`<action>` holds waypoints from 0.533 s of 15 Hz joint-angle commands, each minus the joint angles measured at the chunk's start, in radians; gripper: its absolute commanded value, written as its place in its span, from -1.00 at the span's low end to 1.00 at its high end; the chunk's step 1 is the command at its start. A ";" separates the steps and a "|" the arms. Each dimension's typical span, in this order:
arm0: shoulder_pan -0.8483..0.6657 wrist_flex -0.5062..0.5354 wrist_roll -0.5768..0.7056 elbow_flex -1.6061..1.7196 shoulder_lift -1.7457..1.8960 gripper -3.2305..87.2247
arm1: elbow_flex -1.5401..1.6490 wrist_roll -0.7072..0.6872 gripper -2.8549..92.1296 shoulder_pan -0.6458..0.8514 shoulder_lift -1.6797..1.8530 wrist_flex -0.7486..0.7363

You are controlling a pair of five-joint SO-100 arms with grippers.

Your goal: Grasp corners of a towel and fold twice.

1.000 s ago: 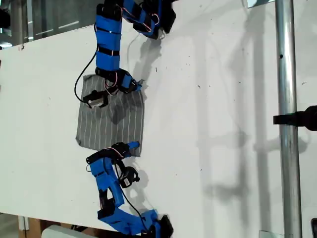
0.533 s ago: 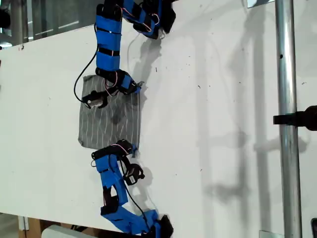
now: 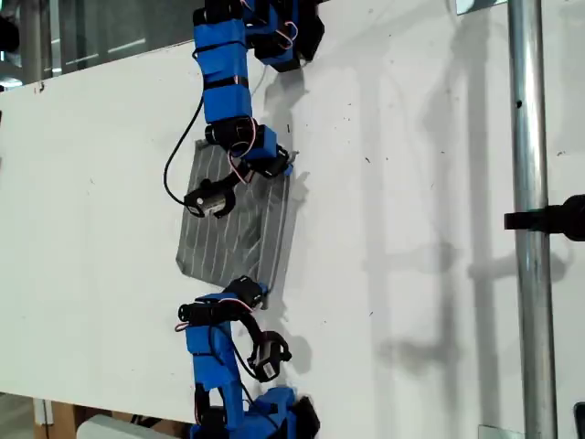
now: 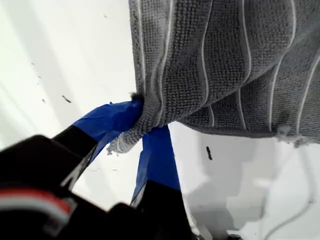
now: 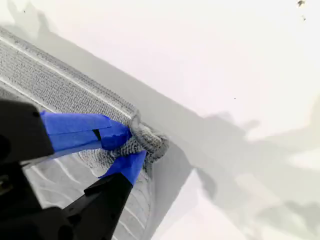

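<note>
Both corners pinched: our first gripper [image 4: 142, 132] and second gripper [image 5: 127, 150] hold jaws closed on the towel [image 3: 238, 224], lifted for its first fold across the table [image 3: 411, 183].

A robotics lab or test bench: a plain white table [image 3: 411, 137], scuffed with small dark marks, carries two blue 3D-printed arms with bare servo wiring. A metal pole [image 3: 532, 229] with a black clamp [image 3: 553, 219] stands at the exterior view's right, and glass panes [image 3: 82, 37] show behind.
</note>
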 commanded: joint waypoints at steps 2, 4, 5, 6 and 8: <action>0.026 -0.066 -0.025 0.110 0.149 -0.99 | -0.078 0.009 -0.94 0.014 0.038 0.035; -0.071 -0.112 0.075 0.098 0.150 -0.99 | -0.038 -0.026 -0.94 0.181 0.051 0.063; -0.135 -0.132 0.140 0.067 0.144 -0.99 | -0.020 -0.081 -0.94 0.276 0.072 0.041; -0.196 -0.146 0.193 0.020 0.132 -0.99 | -0.038 -0.140 -0.94 0.371 0.075 0.049; -0.333 -0.209 0.284 -0.066 0.094 -0.99 | -0.058 -0.250 -0.94 0.549 0.084 0.032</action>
